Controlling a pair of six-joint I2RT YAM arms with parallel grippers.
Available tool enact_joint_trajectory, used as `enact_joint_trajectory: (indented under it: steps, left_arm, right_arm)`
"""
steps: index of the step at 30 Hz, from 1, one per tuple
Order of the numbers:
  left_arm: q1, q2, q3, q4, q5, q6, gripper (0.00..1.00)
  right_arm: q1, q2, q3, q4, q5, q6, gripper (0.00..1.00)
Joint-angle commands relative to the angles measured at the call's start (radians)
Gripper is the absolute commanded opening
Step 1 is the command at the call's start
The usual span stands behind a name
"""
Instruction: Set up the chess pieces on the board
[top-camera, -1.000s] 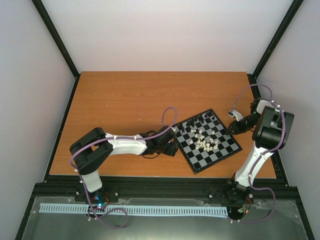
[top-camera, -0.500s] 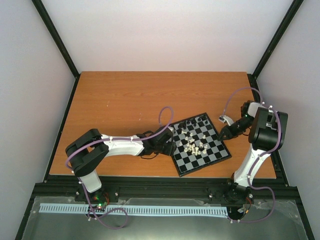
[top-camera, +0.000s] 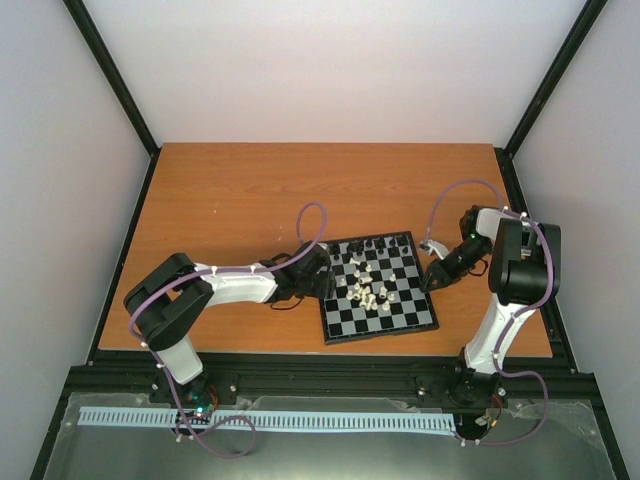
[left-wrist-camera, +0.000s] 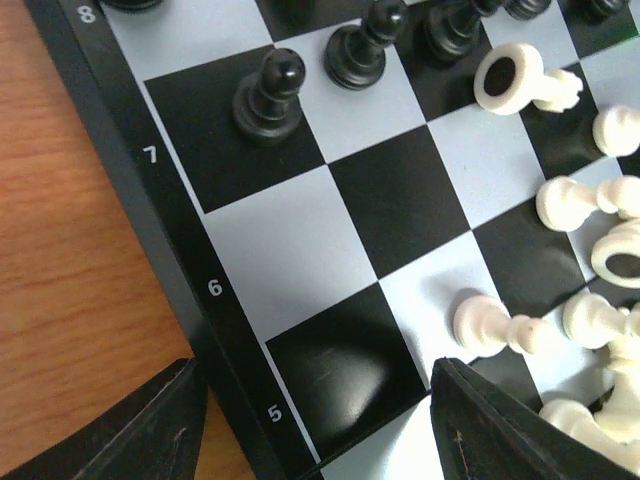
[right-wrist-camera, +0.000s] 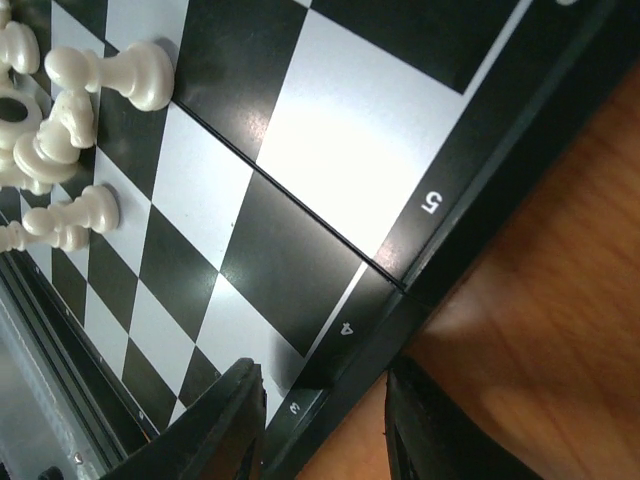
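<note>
Overhead, the board (top-camera: 400, 315) lies on the table (top-camera: 240, 200) between the two arms, nearly square to the near edge. Black pieces (top-camera: 372, 245) stand along its far ranks. White pieces (top-camera: 370, 290) lie toppled in a loose heap near mid-board, none on a home square.

The left gripper (top-camera: 318, 282) sits low at the board's left rim. Its fingers are apart, one over the table and one over the squares, so the rim runs between them. The right gripper (top-camera: 435, 275) sits at the right rim, its fingers also apart but closer together, with the border between them. Neither holds a piece. Whether either finger touches the board cannot be told.

The step in hand appears to be settling the board's position, judging by both tools flanking its edges. Sorting the white pieces has not begun. The next move probably calls for both grippers to go on settling the board's position. The pieces are tiny and crowded, so neighbours are easily knocked.
</note>
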Motion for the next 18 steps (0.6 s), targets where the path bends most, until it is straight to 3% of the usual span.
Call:
enact_joint_trajectory:
  steps: [1, 18]
  left_arm:
    - [0.012, 0.016, 0.032, 0.063, 0.029, 0.022, 0.64]
    - [0.032, -0.024, 0.066, -0.015, -0.062, 0.052, 0.67]
  right_arm:
    - [0.047, 0.000, -0.048, 0.024, -0.020, 0.010, 0.34]
    - [0.036, -0.027, -0.063, 0.054, -0.054, 0.022, 0.35]
